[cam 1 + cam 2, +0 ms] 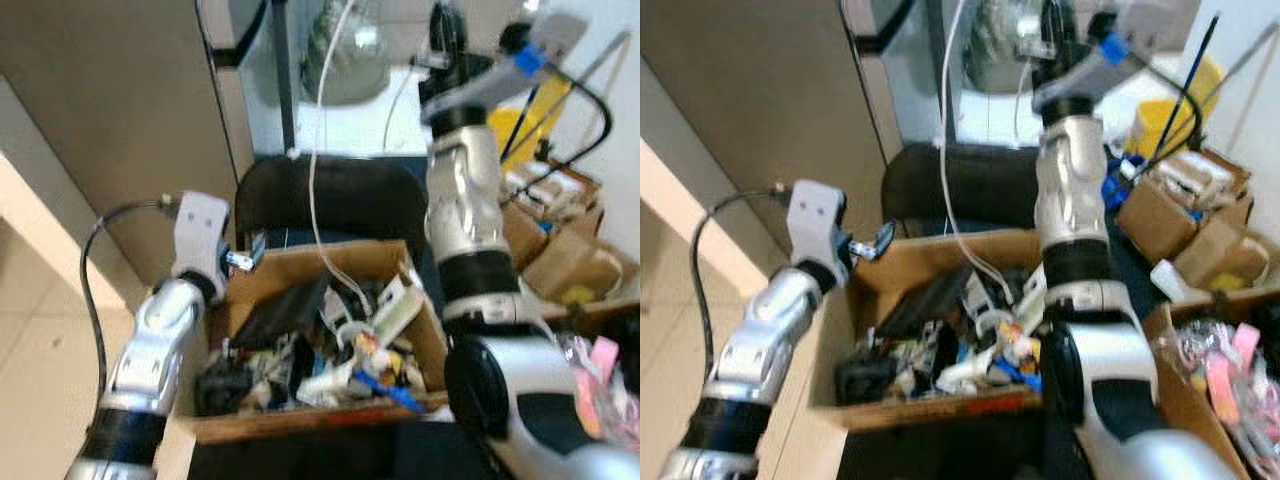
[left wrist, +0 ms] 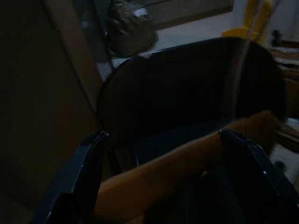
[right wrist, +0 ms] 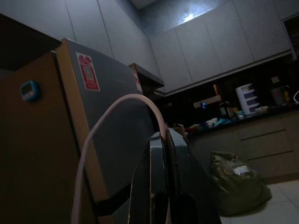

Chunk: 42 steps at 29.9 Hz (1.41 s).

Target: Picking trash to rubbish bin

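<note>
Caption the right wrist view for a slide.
Right gripper shut on a white cable, raised high before grey kitchen cabinets.

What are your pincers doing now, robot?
Right pincer raised high, shut on white cable. Left pincer open above cardboard box rim. Box full of trash.

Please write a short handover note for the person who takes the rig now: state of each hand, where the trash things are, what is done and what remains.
Right hand: raised high, shut on the thin white cable, which hangs down into the cardboard box.
Left hand: open, holding nothing, at the far-left corner of the box, facing the black chair back.
Things: the box stands in front of the chair, packed with mixed trash. More cardboard boxes stand to the right.
Done: cable gripped and partly lifted out.
Left: pull the cable free and carry it to the rubbish bin, whose location I cannot confirm from here.
</note>
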Available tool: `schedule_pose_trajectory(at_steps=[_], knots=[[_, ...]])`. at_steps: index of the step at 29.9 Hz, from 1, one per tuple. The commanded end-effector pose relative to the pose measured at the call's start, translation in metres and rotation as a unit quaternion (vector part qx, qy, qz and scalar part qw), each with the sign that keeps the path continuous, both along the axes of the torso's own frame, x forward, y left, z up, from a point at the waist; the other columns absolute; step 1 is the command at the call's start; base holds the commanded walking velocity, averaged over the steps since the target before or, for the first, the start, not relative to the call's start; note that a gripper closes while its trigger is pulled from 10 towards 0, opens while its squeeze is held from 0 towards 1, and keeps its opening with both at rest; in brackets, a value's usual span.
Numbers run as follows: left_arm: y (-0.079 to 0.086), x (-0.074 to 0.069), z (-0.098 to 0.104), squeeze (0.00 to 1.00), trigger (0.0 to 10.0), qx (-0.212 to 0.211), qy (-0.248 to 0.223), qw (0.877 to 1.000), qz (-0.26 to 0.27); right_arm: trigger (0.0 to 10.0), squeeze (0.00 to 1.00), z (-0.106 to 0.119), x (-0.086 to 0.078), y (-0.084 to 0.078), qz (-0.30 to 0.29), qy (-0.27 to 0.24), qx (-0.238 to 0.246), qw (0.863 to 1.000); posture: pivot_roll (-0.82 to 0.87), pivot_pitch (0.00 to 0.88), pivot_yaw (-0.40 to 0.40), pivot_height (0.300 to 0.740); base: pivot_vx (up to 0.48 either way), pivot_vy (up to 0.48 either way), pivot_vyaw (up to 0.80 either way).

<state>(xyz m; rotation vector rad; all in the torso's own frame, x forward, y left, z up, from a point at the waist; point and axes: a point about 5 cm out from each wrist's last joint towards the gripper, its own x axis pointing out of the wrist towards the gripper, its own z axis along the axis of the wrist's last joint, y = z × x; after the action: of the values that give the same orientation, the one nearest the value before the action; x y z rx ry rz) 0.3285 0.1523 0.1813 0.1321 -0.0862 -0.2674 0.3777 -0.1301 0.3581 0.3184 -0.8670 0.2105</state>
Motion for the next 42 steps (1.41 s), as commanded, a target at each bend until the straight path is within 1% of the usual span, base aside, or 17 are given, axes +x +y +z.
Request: schedule_pose_trajectory(at_steps=[1, 4, 9, 12, 15, 17, 18, 21, 24, 25, 27, 29, 30, 31, 34, 37, 42], knots=[[0.002, -0.001, -0.006, 0.00, 10.0, 0.002, 0.011, 1.000, 0.001, 10.0, 0.00, 0.002, -0.002, 0.003, 0.008, -0.008, -0.001, 1.000, 0.03, 0.129, 0.057, 0.740, 0.000, 0.000, 0.00], [-0.002, -0.003, -0.007, 0.00, 10.0, 0.011, 0.014, 1.000, -0.013, 10.0, 0.00, -0.002, 0.000, 0.005, 0.020, 0.001, -0.009, 1.000, 0.03, 0.129, 0.057, 0.740, 0.000, 0.000, 0.00], [-0.004, -0.004, -0.007, 0.00, 10.0, 0.014, 0.014, 1.000, -0.023, 10.0, 0.00, -0.027, 0.006, 0.023, 0.061, 0.054, -0.096, 0.992, 0.03, 0.131, 0.053, 0.740, 0.000, 0.000, 0.00], [-0.002, -0.005, -0.006, 0.00, 10.0, 0.016, 0.012, 1.000, -0.022, 10.0, 0.00, -0.053, 0.008, 0.038, 0.101, 0.105, -0.166, 0.975, 0.03, 0.133, 0.051, 0.740, 0.000, 0.000, 0.00], [-0.001, -0.005, -0.006, 0.00, 10.0, 0.016, 0.012, 1.000, -0.022, 10.0, 0.00, -0.063, 0.007, 0.043, 0.125, 0.125, -0.186, 0.966, 0.03, 0.133, 0.051, 0.740, 0.000, 0.000, 0.00], [0.001, -0.005, -0.004, 0.00, 10.0, 0.016, 0.010, 1.000, -0.026, 10.0, 0.00, -0.090, 0.001, 0.053, 0.172, 0.162, -0.255, 0.938, 0.03, 0.134, 0.052, 0.740, 0.000, 0.000, 0.00], [0.001, -0.005, -0.004, 0.00, 10.0, 0.016, 0.010, 1.000, -0.026, 10.0, 0.00, -0.090, 0.001, 0.053, 0.172, 0.162, -0.255, 0.938, 0.03, 0.134, 0.052, 0.740, 0.000, 0.000, 0.00], [0.000, -0.006, -0.002, 0.00, 10.0, 0.013, 0.009, 0.999, -0.045, 10.0, 0.00, -0.113, -0.005, 0.058, 0.203, 0.196, -0.305, 0.910, 0.03, 0.134, 0.053, 0.740, 0.000, 0.000, 0.00], [-0.002, -0.008, -0.002, 0.00, 10.0, 0.016, 0.015, 0.998, -0.066, 10.0, 0.00, -0.124, -0.006, 0.057, 0.206, 0.218, -0.325, 0.897, 0.02, 0.133, 0.056, 0.740, 0.000, 0.000, 0.00], [-0.010, -0.021, -0.006, 0.00, 10.0, 0.005, 0.058, 0.985, -0.162, 10.0, 0.00, -0.152, -0.003, 0.048, 0.178, 0.286, -0.374, 0.864, 0.02, 0.129, 0.055, 0.740, 0.000, 0.000, 0.00], [-0.014, -0.027, -0.007, 0.00, 10.0, 0.004, 0.072, 0.978, -0.197, 10.0, 0.00, -0.160, -0.001, 0.044, 0.162, 0.304, -0.388, 0.855, 0.02, 0.129, 0.055, 0.740, 0.000, 0.000, 0.00], [-0.017, -0.042, -0.014, 0.00, 10.0, 0.019, 0.111, 0.959, -0.260, 10.0, 0.00, -0.170, 0.003, 0.038, 0.136, 0.328, -0.371, 0.858, 0.02, 0.129, 0.055, 0.740, 0.000, 0.000, 0.00], [-0.017, -0.042, -0.014, 0.00, 10.0, 0.019, 0.111, 0.959, -0.260, 10.0, 0.00, -0.170, 0.003, 0.038, 0.136, 0.328, -0.371, 0.858, 0.02, 0.129, 0.055, 0.740, 0.000, 0.000, 0.00], [-0.016, -0.057, -0.020, 0.00, 10.0, 0.035, 0.150, 0.942, -0.298, 10.0, 0.00, -0.176, 0.005, 0.034, 0.109, 0.343, -0.345, 0.867, 0.03, 0.123, 0.054, 0.740, 0.000, 0.000, 0.00], [-0.014, -0.064, -0.023, 0.00, 10.0, 0.034, 0.168, 0.935, -0.309, 10.0, 0.00, -0.182, 0.006, 0.032, 0.094, 0.354, -0.328, 0.871, 0.03, 0.119, 0.050, 0.740, 0.000, 0.000, 0.00], [-0.012, -0.068, -0.026, 0.00, 10.0, 0.032, 0.183, 0.934, -0.306, 10.0, 0.00, -0.193, 0.005, 0.034, 0.080, 0.370, -0.335, 0.863, 0.03, 0.118, 0.048, 0.740, 0.000, 0.000, 0.00], [-0.009, -0.072, -0.030, 0.00, 10.0, 0.046, 0.207, 0.929, -0.304, 10.0, 0.00, -0.230, -0.005, 0.041, 0.086, 0.416, -0.411, 0.807, 0.04, 0.112, 0.040, 0.740, 0.000, 0.000, 0.00]])
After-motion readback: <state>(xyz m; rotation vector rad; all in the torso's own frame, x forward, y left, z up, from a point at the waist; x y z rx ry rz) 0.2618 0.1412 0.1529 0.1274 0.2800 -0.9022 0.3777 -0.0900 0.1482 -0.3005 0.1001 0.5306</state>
